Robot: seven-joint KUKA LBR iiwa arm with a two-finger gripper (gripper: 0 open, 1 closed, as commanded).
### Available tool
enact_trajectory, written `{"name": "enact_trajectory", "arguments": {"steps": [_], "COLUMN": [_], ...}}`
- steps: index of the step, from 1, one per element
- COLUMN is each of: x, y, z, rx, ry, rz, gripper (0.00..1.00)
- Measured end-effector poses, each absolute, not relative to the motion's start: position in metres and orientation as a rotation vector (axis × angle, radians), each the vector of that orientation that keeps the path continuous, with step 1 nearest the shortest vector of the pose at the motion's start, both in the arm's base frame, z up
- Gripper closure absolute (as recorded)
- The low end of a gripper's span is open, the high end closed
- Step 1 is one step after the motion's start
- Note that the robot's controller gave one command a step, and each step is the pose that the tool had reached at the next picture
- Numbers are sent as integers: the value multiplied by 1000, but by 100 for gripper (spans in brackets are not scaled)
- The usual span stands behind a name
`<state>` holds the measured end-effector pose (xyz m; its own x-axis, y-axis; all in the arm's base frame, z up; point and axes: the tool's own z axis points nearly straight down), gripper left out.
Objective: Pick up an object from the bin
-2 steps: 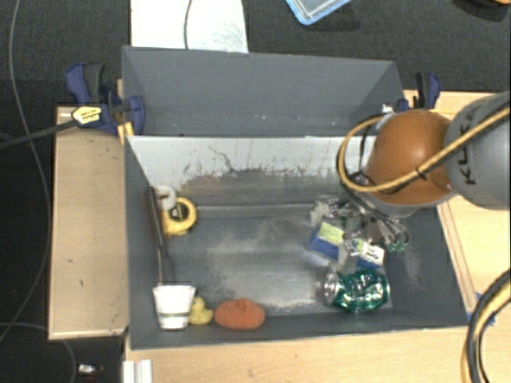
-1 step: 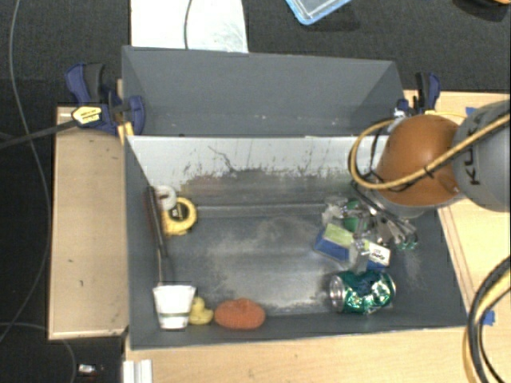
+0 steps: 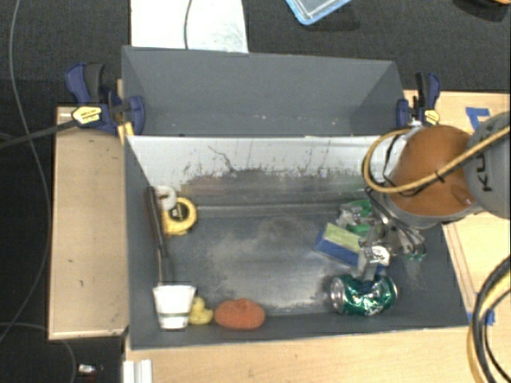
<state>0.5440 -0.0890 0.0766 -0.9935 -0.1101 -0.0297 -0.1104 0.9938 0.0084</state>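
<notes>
End effector [image 3: 372,255] over crushed green can [image 3: 363,295], btm-right of bin [image 3: 255,250].

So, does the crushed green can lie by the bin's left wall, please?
No, the crushed green can lies near the front right corner, just below the gripper.

Light falls evenly from above, moderately bright, and casts only weak, short shadows. The bin [image 3: 263,94] shows the strongest contrast. Its far wall in the upper middle of the frame is a dull dark grey, while the sloped band below it is lit pale, almost white. Its floor is mid grey with a faint sheen near the centre. The crushed green can [image 3: 363,295] at lower right throws small glints, and the orange cover [image 3: 431,174] at right carries a soft highlight. The white paper [image 3: 188,14] at top is bright. The cloth [image 3: 48,38] at upper left looks nearly black.
</notes>
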Motion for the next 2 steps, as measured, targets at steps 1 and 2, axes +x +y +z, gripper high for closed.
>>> {"name": "enact_trajectory", "arguments": {"steps": [1, 2], "x": [545, 545], "y": [-104, -104], "z": [72, 72], "rx": [-660, -657], "ry": [3033, 3034], "rz": [7, 7], "gripper": [100, 100]}}
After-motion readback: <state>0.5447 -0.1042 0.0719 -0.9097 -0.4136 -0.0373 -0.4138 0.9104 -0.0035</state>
